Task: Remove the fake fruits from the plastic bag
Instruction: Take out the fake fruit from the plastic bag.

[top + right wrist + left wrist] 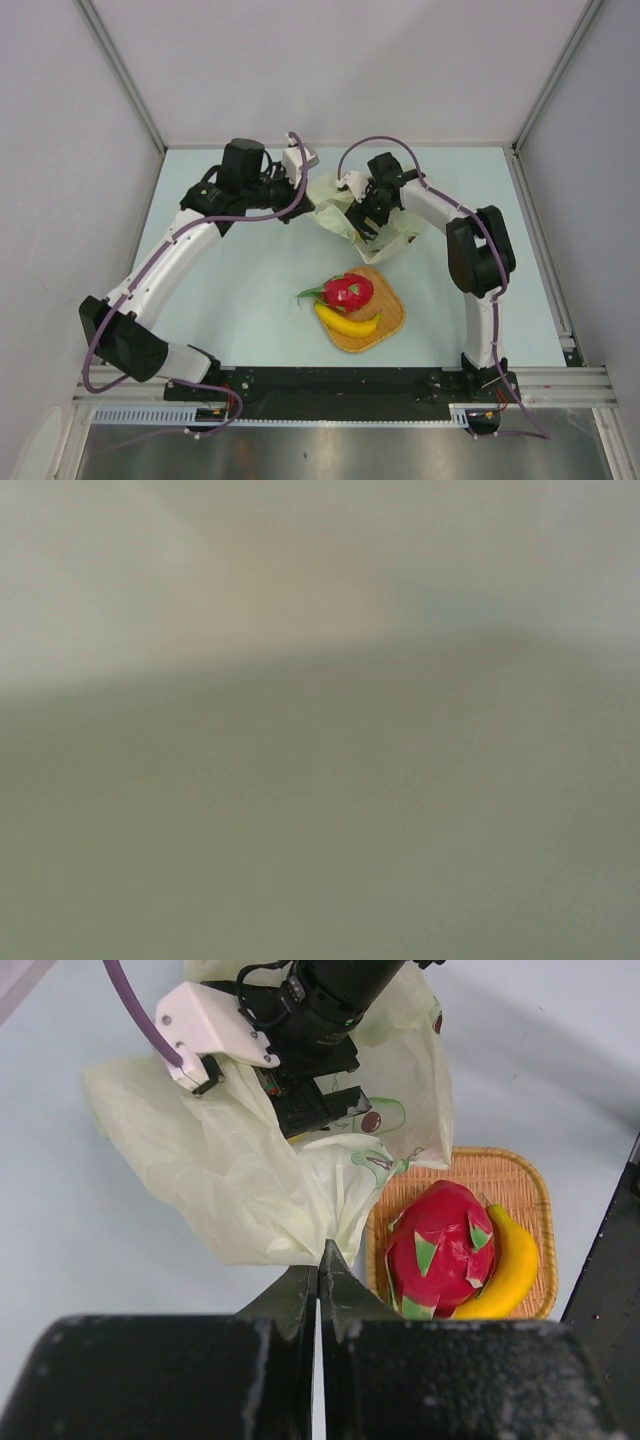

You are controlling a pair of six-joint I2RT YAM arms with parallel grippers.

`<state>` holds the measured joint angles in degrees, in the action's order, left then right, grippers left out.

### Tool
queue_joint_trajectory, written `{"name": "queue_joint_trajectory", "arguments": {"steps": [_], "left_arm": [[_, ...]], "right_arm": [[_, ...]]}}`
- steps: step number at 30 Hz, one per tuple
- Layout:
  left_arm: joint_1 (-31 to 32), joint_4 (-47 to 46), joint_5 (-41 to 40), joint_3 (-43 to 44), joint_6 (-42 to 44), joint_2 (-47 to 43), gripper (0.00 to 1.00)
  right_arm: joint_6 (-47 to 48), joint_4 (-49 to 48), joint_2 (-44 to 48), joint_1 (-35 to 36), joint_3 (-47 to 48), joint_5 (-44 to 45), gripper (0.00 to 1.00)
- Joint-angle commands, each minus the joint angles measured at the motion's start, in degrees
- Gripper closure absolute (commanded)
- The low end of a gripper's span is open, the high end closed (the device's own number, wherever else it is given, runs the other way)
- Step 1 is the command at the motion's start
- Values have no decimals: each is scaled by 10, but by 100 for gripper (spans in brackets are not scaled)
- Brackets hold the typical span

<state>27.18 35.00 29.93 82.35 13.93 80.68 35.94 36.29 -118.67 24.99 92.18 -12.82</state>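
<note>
The plastic bag point(337, 203) lies crumpled behind the orange mat; in the left wrist view it point(230, 1160) is pale cream with small prints. My left gripper point(321, 1257) is shut on a pinched corner of the bag; from above it point(313, 190) is at the bag's left edge. My right gripper point(365, 228) reaches down into the bag, fingertips hidden by plastic; its body point(315, 1105) shows in the left wrist view. The right wrist view shows only blurred plastic. The dragon fruit point(348, 291) and banana point(348, 323) lie on the mat. Lemon and grapes are hidden.
The round-cornered orange woven mat point(391, 318) sits in front of the bag, its rim point(500, 1165) close to the bag's lower edge. White walls and metal posts enclose the table on three sides. A black rail runs along the near edge.
</note>
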Motion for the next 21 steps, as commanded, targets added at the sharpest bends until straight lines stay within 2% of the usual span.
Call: {"name": "queue_joint_trajectory", "arguments": {"steps": [1,15,18,21], "left_arm": [[-3,-10,7,11,-3,-2,100],[-2,2,-7,18,11,8,100],[-2,1,-8,18,11,9,100],[-2,-1,-9,17,11,9,100]], "right_arm": [[-57,1,-9,4,55,-60,0],[-99,-27,-80,41,113,-39,0],[-99,-27,-82,41,121,-44,5],[-94,-18,-69,42,121,-63,15]]}}
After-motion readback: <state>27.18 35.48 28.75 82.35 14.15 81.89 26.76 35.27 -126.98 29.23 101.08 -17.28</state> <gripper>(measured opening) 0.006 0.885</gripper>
